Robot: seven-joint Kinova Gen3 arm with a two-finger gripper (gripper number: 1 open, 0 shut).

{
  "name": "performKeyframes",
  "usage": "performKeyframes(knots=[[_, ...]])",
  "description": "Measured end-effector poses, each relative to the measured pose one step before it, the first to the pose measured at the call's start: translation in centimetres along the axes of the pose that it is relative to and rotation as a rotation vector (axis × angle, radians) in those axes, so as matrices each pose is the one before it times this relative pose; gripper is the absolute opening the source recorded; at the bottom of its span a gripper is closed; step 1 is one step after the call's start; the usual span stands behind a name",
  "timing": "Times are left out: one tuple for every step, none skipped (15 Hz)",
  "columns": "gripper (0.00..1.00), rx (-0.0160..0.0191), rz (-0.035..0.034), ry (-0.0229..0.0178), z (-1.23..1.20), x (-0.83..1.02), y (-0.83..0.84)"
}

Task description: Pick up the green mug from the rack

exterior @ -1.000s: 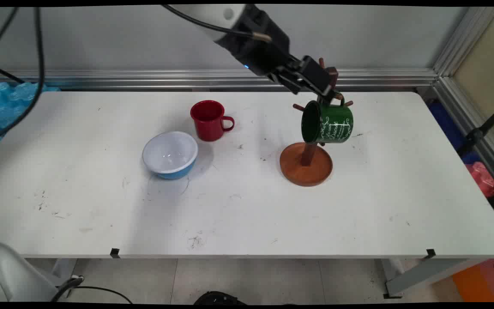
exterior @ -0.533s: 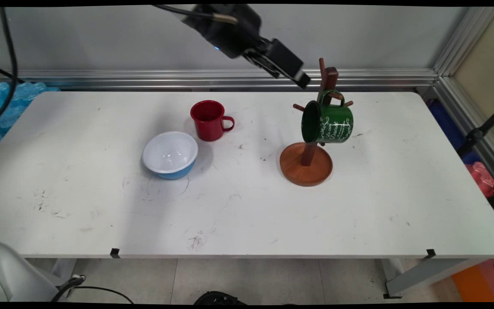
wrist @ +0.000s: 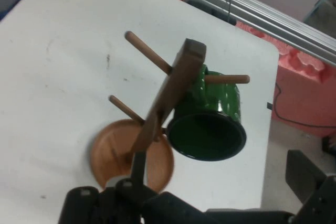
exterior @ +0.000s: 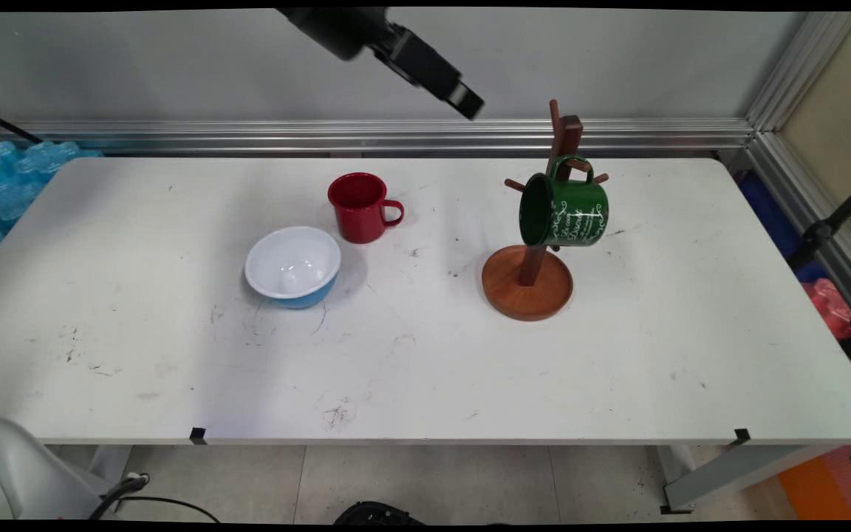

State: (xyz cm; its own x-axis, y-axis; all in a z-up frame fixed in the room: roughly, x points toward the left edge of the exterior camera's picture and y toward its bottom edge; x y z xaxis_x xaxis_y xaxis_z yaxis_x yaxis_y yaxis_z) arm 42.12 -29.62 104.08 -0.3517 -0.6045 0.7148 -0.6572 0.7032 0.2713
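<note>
A green mug (exterior: 566, 210) with white lettering hangs by its handle from a peg of the wooden mug tree (exterior: 527, 284), which stands right of the table's middle. My gripper (exterior: 467, 103) is raised high, up and to the left of the tree, clear of the mug and holding nothing. The hand view looks down on the tree's post (wrist: 176, 85) and the green mug (wrist: 210, 124) with its mouth facing the camera. There my gripper (wrist: 191, 192) is open, its fingers spread wide at the bottom edge.
A red mug (exterior: 357, 207) stands upright left of the tree, handle to the right. A white bowl with a blue outside (exterior: 292, 266) sits just in front of it. An aluminium rail (exterior: 248, 135) runs along the table's far edge.
My gripper has let go of the green mug's handle and drawn back up and to the left. The mug stays hanging on the peg.
</note>
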Motion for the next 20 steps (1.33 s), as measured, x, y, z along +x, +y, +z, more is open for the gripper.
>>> performKeyframes(knots=[[1.00,0.00059,0.02038,0.00668,-0.910,0.011,-0.453],[1.00,0.00134,0.01093,0.00415,-0.577,-0.026,-0.275],[1.00,0.00023,0.01818,0.00481,-0.777,0.026,-0.429],[1.00,0.00054,0.01239,0.00360,-0.560,-0.005,-0.293],[1.00,0.00104,0.01172,0.00317,-0.567,-0.038,-0.287],[1.00,-0.00019,0.01415,0.00345,-0.608,-0.021,-0.315],[1.00,-0.00089,0.01345,0.00374,-0.584,-0.024,-0.294],[1.00,-0.00095,0.01091,0.00261,-0.445,-0.016,-0.221],[1.00,-0.00049,0.00701,0.00185,-0.292,-0.014,-0.144],[1.00,-0.00074,0.01000,0.00261,-0.423,-0.028,-0.198],[1.00,-0.00178,0.01133,0.00286,-0.440,-0.024,-0.219],[1.00,-0.00290,0.01148,0.00378,-0.421,-0.019,-0.173],[1.00,-0.00259,0.00898,0.00308,-0.314,-0.010,-0.126],[1.00,-0.00176,0.00573,0.00204,-0.215,-0.013,-0.079],[1.00,-0.00219,0.00750,0.00246,-0.311,-0.042,-0.098],[1.00,-0.00157,0.00470,0.00171,-0.187,-0.018,-0.060],[1.00,-0.00247,0.00671,0.00265,-0.252,-0.014,-0.083],[1.00,-0.00139,0.00395,0.00131,-0.155,-0.025,-0.048],[1.00,-0.00195,0.00543,0.00223,-0.234,-0.039,-0.062],[1.00,-0.00226,0.00562,0.00210,-0.238,-0.045,-0.072]])
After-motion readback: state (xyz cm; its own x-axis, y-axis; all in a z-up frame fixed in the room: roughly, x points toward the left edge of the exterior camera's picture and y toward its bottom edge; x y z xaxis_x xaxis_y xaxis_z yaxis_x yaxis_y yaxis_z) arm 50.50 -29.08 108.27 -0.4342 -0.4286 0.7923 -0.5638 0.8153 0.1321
